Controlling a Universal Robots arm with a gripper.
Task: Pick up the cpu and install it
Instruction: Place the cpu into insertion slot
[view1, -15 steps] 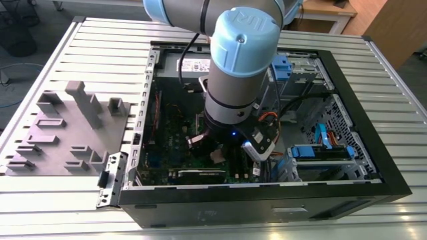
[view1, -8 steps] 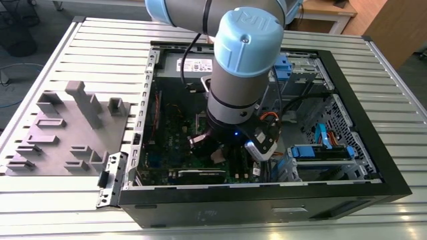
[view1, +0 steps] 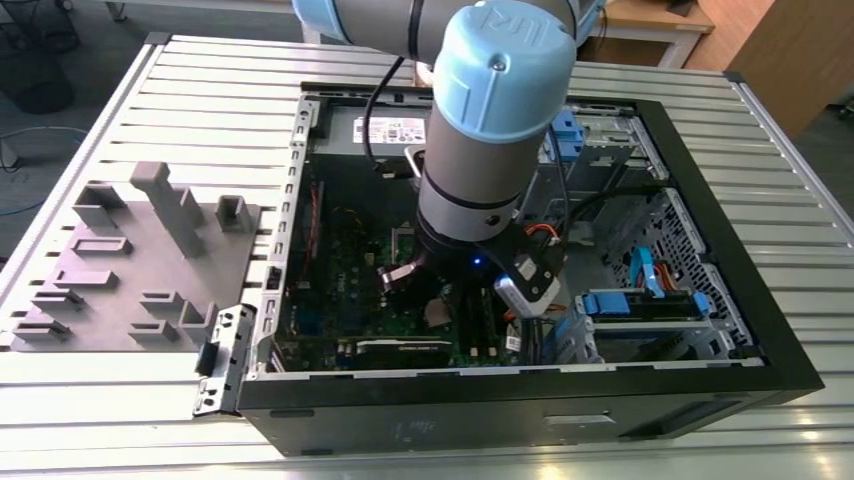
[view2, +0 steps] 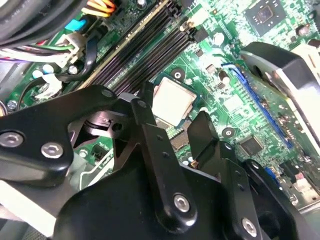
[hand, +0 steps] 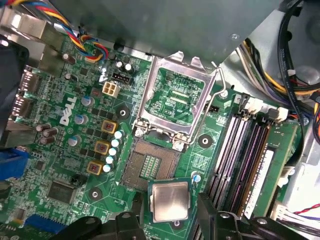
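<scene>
Over the green circuit board (hand: 202, 160) in the black computer case (view1: 534, 420), my black gripper (view2: 175, 107) is open above the small flat silver-topped cpu (hand: 170, 201) beside the open socket (hand: 150, 165); light, stiff, fragile underneath, I judge.

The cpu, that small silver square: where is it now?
In the first wrist view the cpu is between the open gripper fingers, on the motherboard, beside the open socket and the memory slots.
</scene>
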